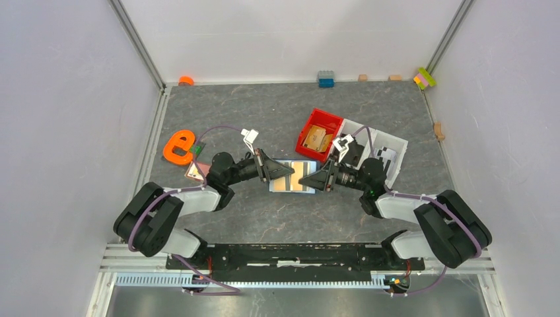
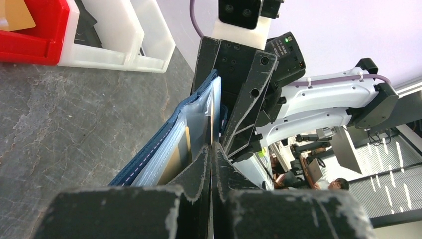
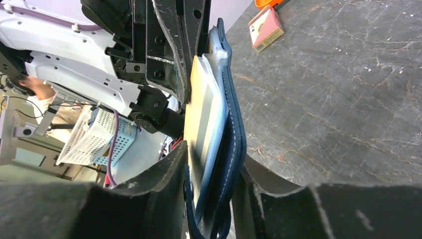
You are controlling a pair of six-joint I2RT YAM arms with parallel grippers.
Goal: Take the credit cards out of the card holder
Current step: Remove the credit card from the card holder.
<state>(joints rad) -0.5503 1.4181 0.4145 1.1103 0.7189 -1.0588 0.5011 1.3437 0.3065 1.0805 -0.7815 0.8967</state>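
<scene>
From above, the card holder spans mid-table between the left gripper and right gripper. In the left wrist view the fingers are pressed together at a pocket edge, though what they pinch is unclear. In the right wrist view the jaws are part open around the blue cover with the credit cards inside, so a weak clamp could drop everything.

You're looking at a navy-blue folding card holder with a line of pale stitching along its edge. Its pockets inside are light blue with clear fronts. The thin flat credit cards show copper-tan. Your dark grey stone-look table top carries pale, wandering veins. You have one bright red plastic tray and plain white plastic trays. The chunky letter-e block is orange. The small flat card box is red with a yellow edge.
</scene>
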